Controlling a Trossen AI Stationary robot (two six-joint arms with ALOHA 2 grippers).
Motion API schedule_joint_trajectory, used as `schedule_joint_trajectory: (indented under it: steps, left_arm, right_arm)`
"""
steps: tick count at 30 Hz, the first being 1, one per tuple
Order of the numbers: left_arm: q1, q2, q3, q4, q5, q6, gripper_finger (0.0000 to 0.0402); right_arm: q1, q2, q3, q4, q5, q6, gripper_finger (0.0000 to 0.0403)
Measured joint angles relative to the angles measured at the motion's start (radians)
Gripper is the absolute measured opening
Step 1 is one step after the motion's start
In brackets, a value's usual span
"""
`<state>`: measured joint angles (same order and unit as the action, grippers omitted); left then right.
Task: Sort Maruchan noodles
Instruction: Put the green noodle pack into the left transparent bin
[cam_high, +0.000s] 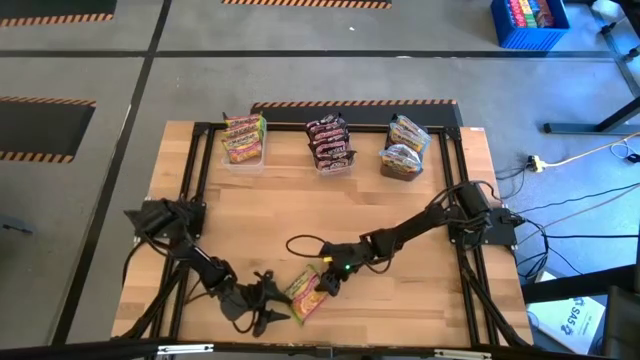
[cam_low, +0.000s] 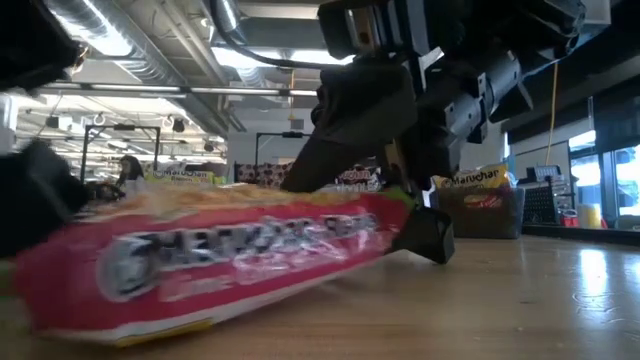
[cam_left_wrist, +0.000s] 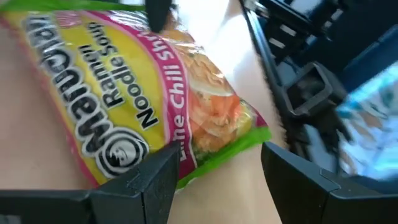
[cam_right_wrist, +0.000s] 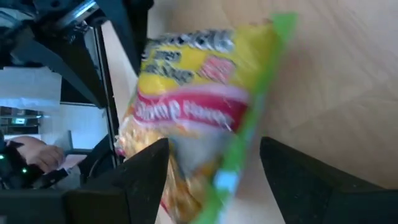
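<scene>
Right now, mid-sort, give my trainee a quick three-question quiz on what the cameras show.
1. True or false: the lime-chili packet lies on the table between the left gripper and the right gripper.
2. How many tubs along the far edge hold packets? A) two B) three C) four
3. Fill in: both grippers' jaws are ____.

Key:
1. True; both wrist views show it lying just ahead of open fingers.
2. B: the left tub, the middle tub and the right tub.
3. Open; neither holds anything.

Glossy plastic packet (cam_left_wrist: 155, 93), wooden table (cam_high: 400, 300)
</scene>
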<state>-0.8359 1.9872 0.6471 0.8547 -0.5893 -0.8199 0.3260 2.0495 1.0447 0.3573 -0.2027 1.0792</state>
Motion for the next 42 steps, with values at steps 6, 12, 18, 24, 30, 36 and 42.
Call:
schedule_joint_trajectory:
  steps: [6,12,18,24,30,36,42]
  left_arm:
    - [0.034,0.008,-0.001,-0.004,0.000,0.033,0.0222]
    - [0.069,0.011,-0.003,-0.008,0.001,0.071,0.0222]
    - [0.102,0.012,-0.003,-0.009,-0.023,0.072,0.0222]
    - [0.110,0.001,-0.005,0.029,-0.010,0.066,0.0222]
    - [0.119,-0.075,-0.006,0.005,0.086,0.060,0.0222]
    - [0.165,-0.189,-0.009,-0.056,0.200,0.082,0.0222]
    - [0.278,-0.364,-0.009,-0.204,0.308,0.197,0.0222]
  right_arm:
    - [0.000,0.006,-0.003,0.074,0.000,0.038,0.0254]
    - [0.001,0.006,-0.003,0.113,0.043,0.041,0.0254]
    - [0.001,0.006,-0.003,0.134,0.062,-0.020,0.0233]
    - [0.001,0.002,-0.003,0.132,0.067,-0.090,0.0134]
    - [0.016,-0.046,-0.003,0.077,0.067,-0.215,0.0097]
    - [0.072,-0.120,-0.003,-0.046,0.224,-0.373,0.0101]
    - [0.138,-0.134,-0.003,-0.073,0.387,-0.534,0.0098]
